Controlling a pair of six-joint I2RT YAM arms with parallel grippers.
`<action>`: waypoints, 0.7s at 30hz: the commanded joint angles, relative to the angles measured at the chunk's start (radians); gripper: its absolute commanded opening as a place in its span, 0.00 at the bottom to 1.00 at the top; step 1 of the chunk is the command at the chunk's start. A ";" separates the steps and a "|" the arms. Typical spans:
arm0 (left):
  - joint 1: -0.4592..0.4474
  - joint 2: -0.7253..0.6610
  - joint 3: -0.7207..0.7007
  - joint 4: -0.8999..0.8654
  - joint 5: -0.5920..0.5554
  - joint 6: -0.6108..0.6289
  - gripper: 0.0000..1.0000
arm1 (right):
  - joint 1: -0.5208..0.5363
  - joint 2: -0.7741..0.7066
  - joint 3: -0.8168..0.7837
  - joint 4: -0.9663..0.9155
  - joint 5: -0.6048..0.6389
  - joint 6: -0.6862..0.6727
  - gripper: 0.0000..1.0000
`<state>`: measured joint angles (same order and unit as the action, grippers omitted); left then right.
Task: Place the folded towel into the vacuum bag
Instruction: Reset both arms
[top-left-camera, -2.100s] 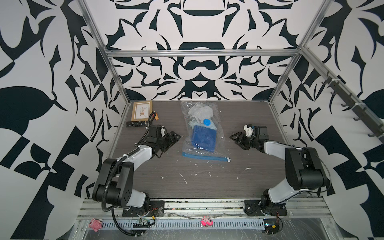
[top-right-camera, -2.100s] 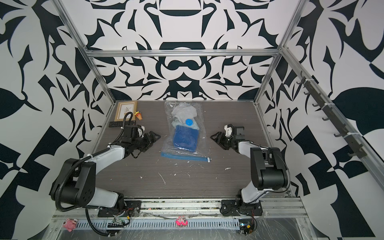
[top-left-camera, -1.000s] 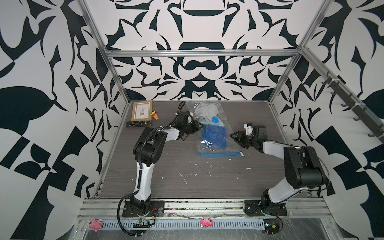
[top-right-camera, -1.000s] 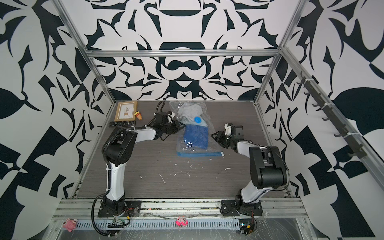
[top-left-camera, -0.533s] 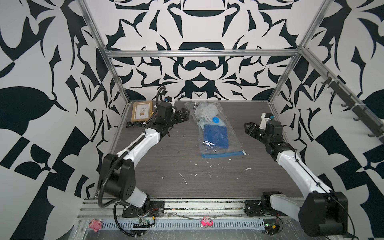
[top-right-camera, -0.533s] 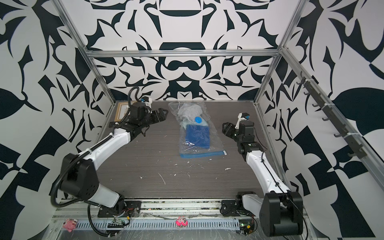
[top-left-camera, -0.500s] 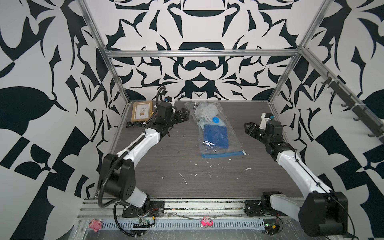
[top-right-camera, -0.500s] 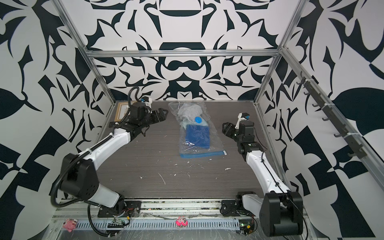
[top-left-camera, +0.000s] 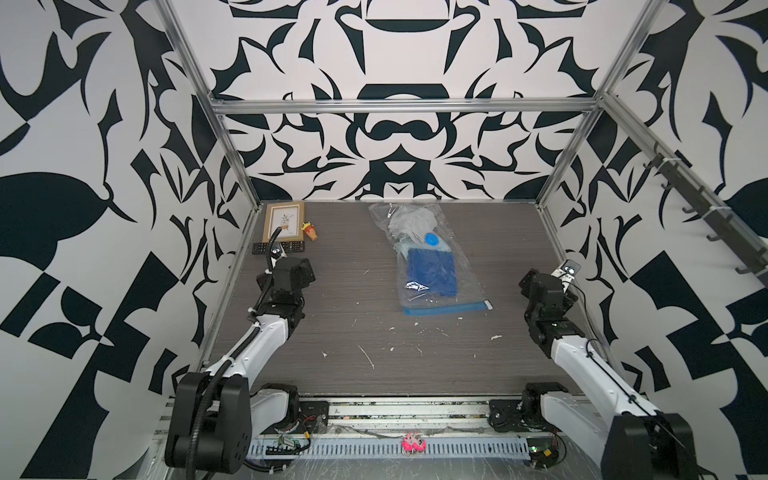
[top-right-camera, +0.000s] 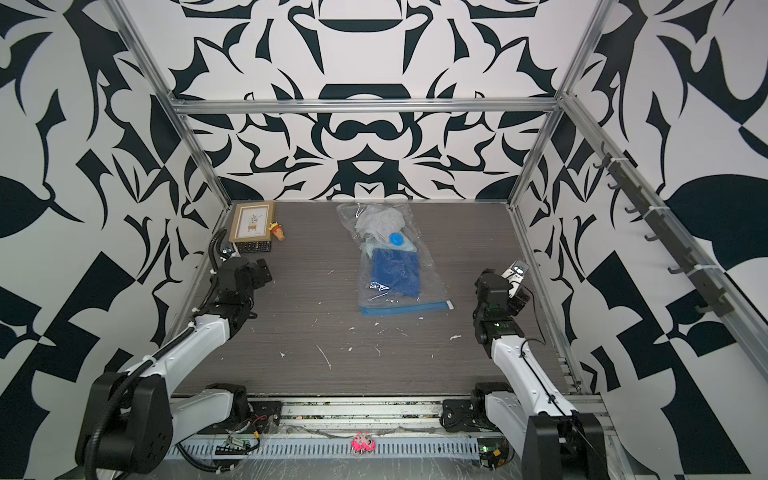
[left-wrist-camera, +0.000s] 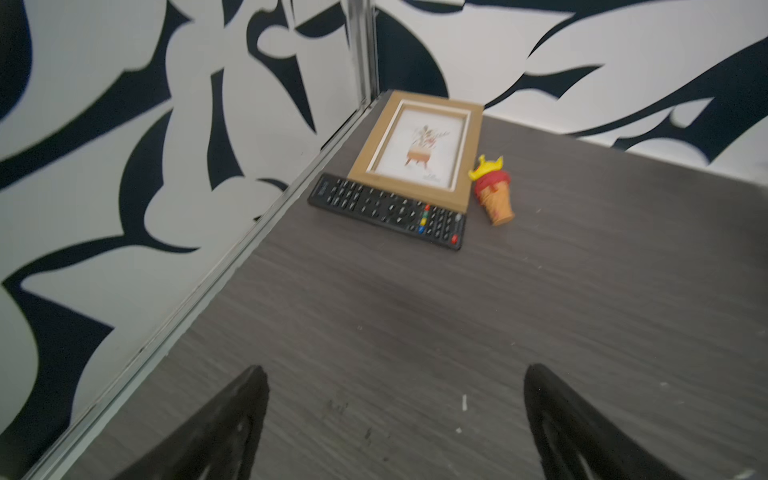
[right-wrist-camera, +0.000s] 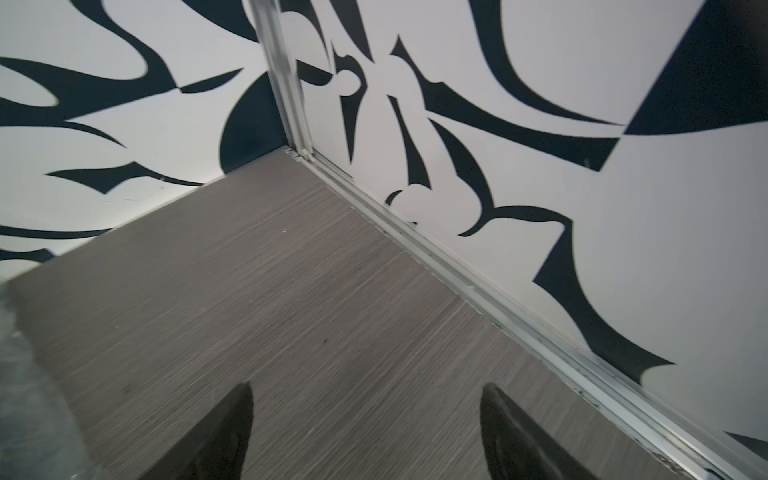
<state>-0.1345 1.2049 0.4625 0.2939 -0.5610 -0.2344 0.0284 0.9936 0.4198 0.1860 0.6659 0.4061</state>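
Both agape: left pincer (left-wrist-camera: 395, 369), right pincer (right-wrist-camera: 366, 386), seemingly wall-side.

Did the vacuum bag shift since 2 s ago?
Yes. The vacuum bag now lies farther from the picture frame, toward the right arm's side, its zip strip swung that way most.

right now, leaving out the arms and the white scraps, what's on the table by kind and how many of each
bag: 1
towel, blue, inside the bag: 1
frame: 1
remote: 1
toy cone: 1
total: 5
pale wad in the bag's far end: unclear what it is, not counted
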 joint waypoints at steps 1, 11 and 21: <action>-0.002 0.035 -0.059 0.215 -0.035 0.010 0.99 | 0.004 0.028 0.030 0.025 0.105 -0.044 0.88; -0.006 0.146 -0.070 0.334 0.215 0.111 0.99 | 0.003 0.067 -0.228 0.531 -0.209 -0.288 0.96; -0.007 0.164 -0.060 0.343 0.441 0.226 0.99 | 0.004 0.435 -0.214 0.873 -0.343 -0.268 0.97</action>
<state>-0.1387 1.3834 0.4076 0.5842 -0.2100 -0.0540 0.0288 1.3632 0.1890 0.8742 0.3759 0.1528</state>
